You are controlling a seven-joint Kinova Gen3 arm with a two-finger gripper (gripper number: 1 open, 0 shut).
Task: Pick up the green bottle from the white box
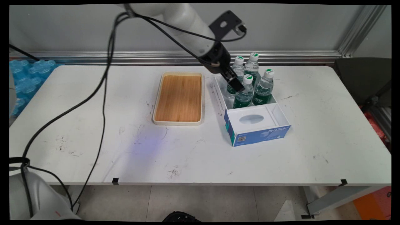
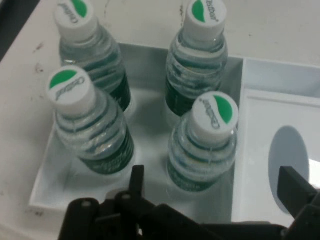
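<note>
Blue-and-white cardboard box (image 1: 257, 132) holds four upright clear green-labelled water bottles (image 1: 264, 88) in its far compartment; black two-finger gripper (image 2: 215, 187), fingers spread, hangs just beside the near-left bottle (image 2: 205, 145)

The desk (image 1: 78, 131) is white with dark scuff marks. The tray (image 1: 178, 122) has a cream rim and a light brown wood-grain floor. The box (image 1: 259, 132) is white inside, and its front is blue with white lettering. The four bottles (image 1: 264, 89) are clear, with dark green labels and white caps that carry a green mark. The gripper (image 1: 235, 82) is black, the arm (image 1: 187, 22) is white, and its cables (image 1: 103, 103) are black.
</note>
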